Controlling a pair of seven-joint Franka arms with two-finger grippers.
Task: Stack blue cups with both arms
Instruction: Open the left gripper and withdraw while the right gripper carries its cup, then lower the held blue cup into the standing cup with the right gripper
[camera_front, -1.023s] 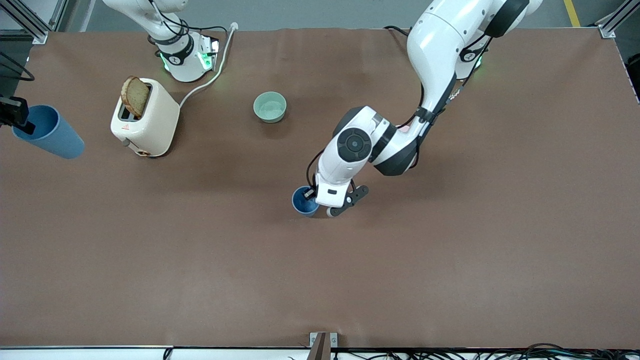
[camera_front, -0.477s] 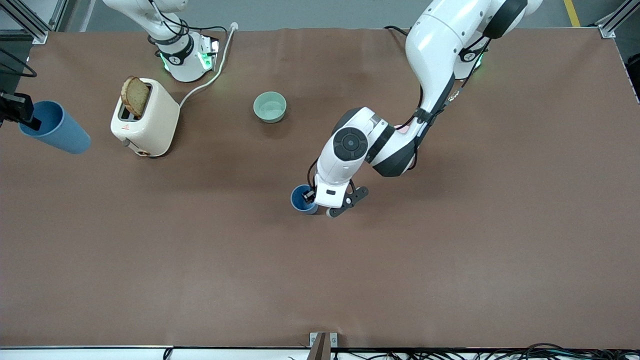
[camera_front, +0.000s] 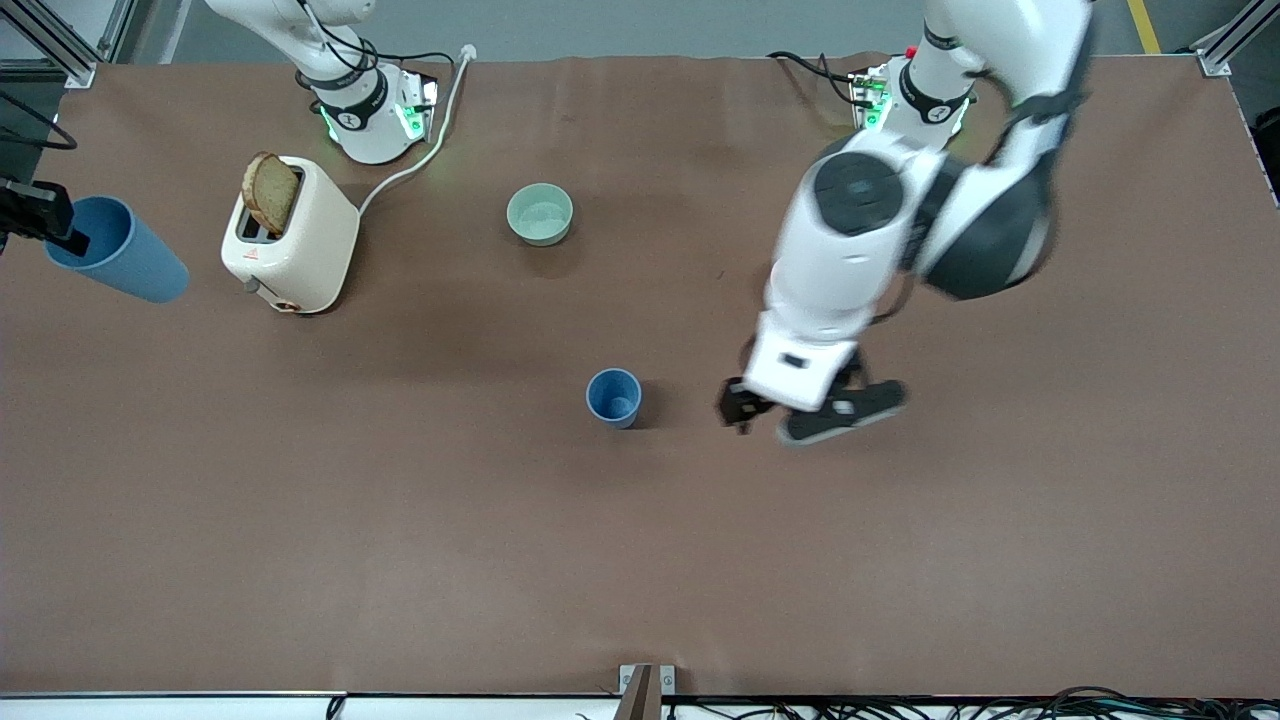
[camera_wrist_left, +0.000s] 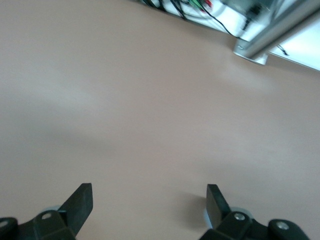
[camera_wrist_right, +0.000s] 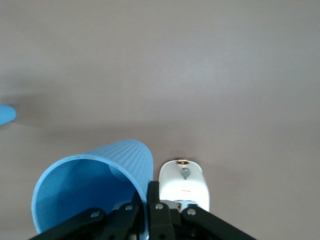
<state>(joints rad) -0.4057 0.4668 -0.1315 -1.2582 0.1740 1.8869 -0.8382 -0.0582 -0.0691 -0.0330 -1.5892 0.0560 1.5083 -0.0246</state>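
One blue cup stands upright and alone near the middle of the table, mouth up, with nothing touching it. The other cup hangs tilted in the air over the table's edge at the right arm's end, pinched by its rim in the shut right gripper; the right wrist view shows one finger inside the wall and one outside.

The left gripper is up over bare table beside the standing cup, toward the left arm's end, fingers spread wide with nothing between them.

The step in hand looks like bringing the held cup over and seating it in the standing one. To do it well, I would level the held cup until its base points straight down, centre it over the open mouth, then lower slowly so the taper guides it in. A rim pinch is a weak hold, so quick swings may swivel the cup. The path passes the toaster with its bread slice and the green bowl; keep height there.
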